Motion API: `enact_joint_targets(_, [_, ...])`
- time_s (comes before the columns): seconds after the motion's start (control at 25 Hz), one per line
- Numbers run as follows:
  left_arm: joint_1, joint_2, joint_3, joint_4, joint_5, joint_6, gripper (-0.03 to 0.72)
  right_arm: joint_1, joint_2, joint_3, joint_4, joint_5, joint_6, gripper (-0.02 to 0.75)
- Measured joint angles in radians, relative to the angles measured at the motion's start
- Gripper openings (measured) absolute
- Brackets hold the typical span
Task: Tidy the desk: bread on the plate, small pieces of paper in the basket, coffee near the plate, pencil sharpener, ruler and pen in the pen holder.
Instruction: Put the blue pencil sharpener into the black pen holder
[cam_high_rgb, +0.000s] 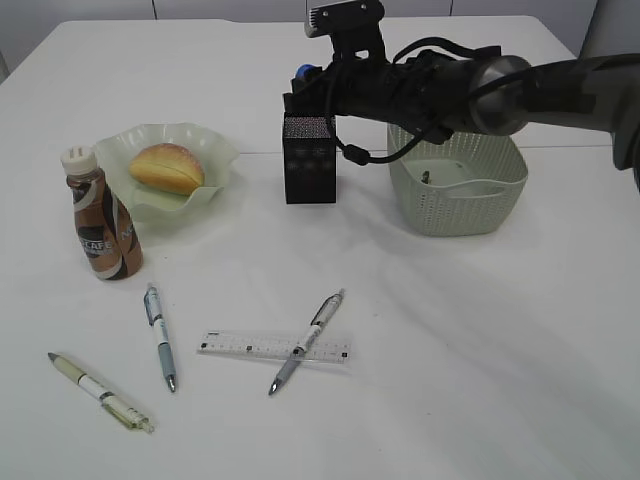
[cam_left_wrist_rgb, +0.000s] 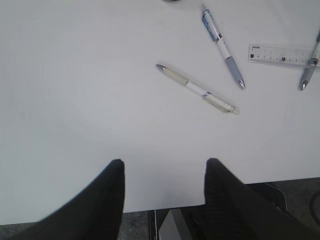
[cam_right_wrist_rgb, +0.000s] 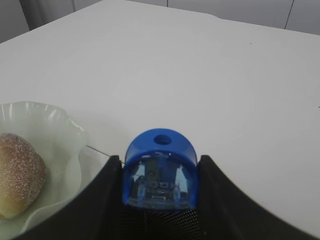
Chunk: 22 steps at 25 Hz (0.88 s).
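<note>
The right gripper (cam_right_wrist_rgb: 159, 200) pinches the blue sharpener (cam_right_wrist_rgb: 160, 170) between its jaws, hole end facing up. In the ext. view the right arm reaches across the middle and holds the sharpener (cam_high_rgb: 303, 74) just above the back-left edge of the pen holder (cam_high_rgb: 309, 160), whose mesh shows right under the sharpener in the wrist view. Judgement: the step in hand is the drop, and it turns on that vertical relation, since the holder's mouth lies directly below and slightly toward the cam side, so a small shift fwd before letting go looks safer than releasing on the rim. The left gripper (cam_left_wrist_rgb: 164, 172) hangs spread and empty over the near desk (cam_high_rgb: 480, 380) edge. The bread (cam_high_rgb: 167, 167) sits on the plate (cam_high_rgb: 215, 150), with the coffee (cam_high_rgb: 103, 225) upright just beside it. The basket (cam_high_rgb: 460, 205) is right of the holder. Not yet stowed: the ruler (cam_high_rgb: 272, 347) lying left-right with a gray pen (cam_high_rgb: 306, 341) across it, a blue pen (cam_high_rgb: 160, 337) and a yellowish pen (cam_high_rgb: 100, 391), all nearer the left arm
</note>
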Motion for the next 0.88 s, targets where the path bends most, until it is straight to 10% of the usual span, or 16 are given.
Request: enact_joint_targets(0.88, [0.0, 0.0, 0.0, 0.0, 0.0, 0.0, 0.372, 0.0, 0.0, 0.0, 0.0, 0.004, 0.002, 0.358])
